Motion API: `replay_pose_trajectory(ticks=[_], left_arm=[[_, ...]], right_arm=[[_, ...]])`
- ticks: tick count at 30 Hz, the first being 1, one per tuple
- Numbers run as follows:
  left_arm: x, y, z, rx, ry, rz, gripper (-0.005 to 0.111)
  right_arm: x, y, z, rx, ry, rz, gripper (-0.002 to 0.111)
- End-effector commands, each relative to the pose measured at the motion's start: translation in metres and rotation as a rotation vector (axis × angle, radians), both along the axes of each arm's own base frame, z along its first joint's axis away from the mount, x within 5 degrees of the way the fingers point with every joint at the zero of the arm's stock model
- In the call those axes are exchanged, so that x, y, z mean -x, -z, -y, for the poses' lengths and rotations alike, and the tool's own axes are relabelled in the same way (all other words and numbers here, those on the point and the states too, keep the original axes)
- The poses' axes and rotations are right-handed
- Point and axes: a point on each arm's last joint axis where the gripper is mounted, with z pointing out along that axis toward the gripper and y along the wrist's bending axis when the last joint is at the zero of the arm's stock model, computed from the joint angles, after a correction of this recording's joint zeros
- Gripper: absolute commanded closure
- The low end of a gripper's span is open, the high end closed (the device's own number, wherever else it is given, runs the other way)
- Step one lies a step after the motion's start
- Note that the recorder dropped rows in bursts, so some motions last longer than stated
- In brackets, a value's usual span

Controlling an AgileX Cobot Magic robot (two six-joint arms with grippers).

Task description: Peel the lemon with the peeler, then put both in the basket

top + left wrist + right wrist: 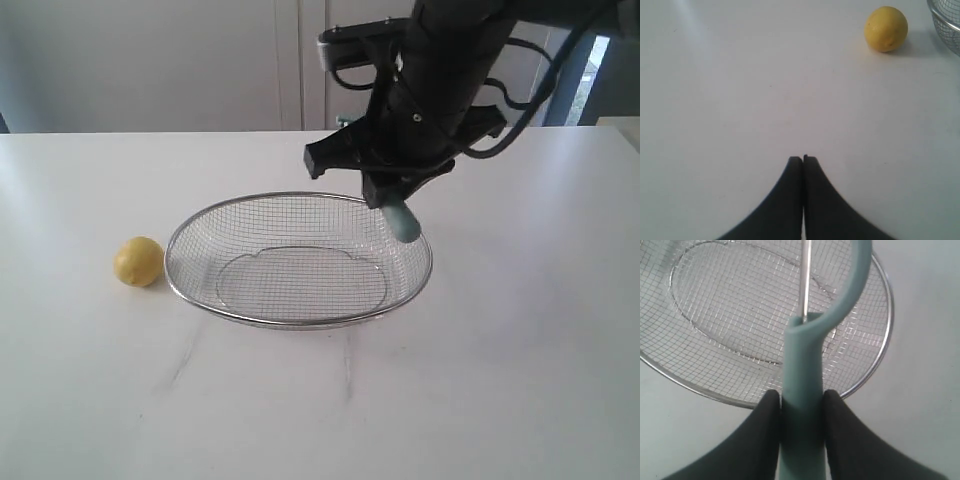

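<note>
Since the right gripper (802, 396) has its fingers (765, 412) clamped on either side of the peeler (802, 362), the question closest in is how that tool lies in the grip. Its long axis lies across the line of the fingers, handle pinched low and the curved head and blade (805, 275) pointing off to one side. Just past the fingertips the handle crosses the basket's rim (887, 315), so the head hangs over mesh while the pinched part sits over the rim or just outside it. In the exterior view the same gripper (395, 195) hovers above the basket's far right edge, a teal end of the peeler (405, 222) showing below it, clear of the wire. I judge a release here would call for easing a little farther over the basket (300, 322) first, or the handle may catch the rim. Across the basket, on its left and outside it, the lemon (139, 261) rests on the table (500, 400), near the rim but apart from it; it is still unpeeled. The left gripper (803, 159) has its fingers pressed together on nothing, with bare table between them and the lemon (885, 28), which lies ahead and off toward the basket (946, 25). That arm looks the nearer one for the lemon.
</note>
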Motion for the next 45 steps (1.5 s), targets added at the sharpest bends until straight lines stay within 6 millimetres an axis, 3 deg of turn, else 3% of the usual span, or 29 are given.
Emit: replay_pose_trajectory(ticks=[1, 9, 17, 37, 45], left_arm=[[0.0, 0.002, 0.0, 0.009, -0.005, -0.006, 0.107], [0.0, 0.002, 0.0, 0.009, -0.005, -0.006, 0.107], [0.0, 0.002, 0.0, 0.009, -0.005, -0.006, 0.107], [0.0, 0.002, 0.0, 0.009, -0.006, 0.0, 0.107], [-0.004, -0.008, -0.001, 0.008, -0.018, 0.121, 0.107]], right_arm=[[-0.001, -0.015, 0.037, 0.033, 0.012, -0.019, 0.108], [-0.002, -0.024, 0.066, 0.063, 0.036, -0.028, 0.108], [-0.007, -0.024, 0.078, 0.074, 0.039, -0.025, 0.108], [-0.005, -0.024, 0.073, 0.025, -0.004, -0.043, 0.108], [0.001, -0.026, 0.057, -0.122, -0.132, -0.079, 0.108]])
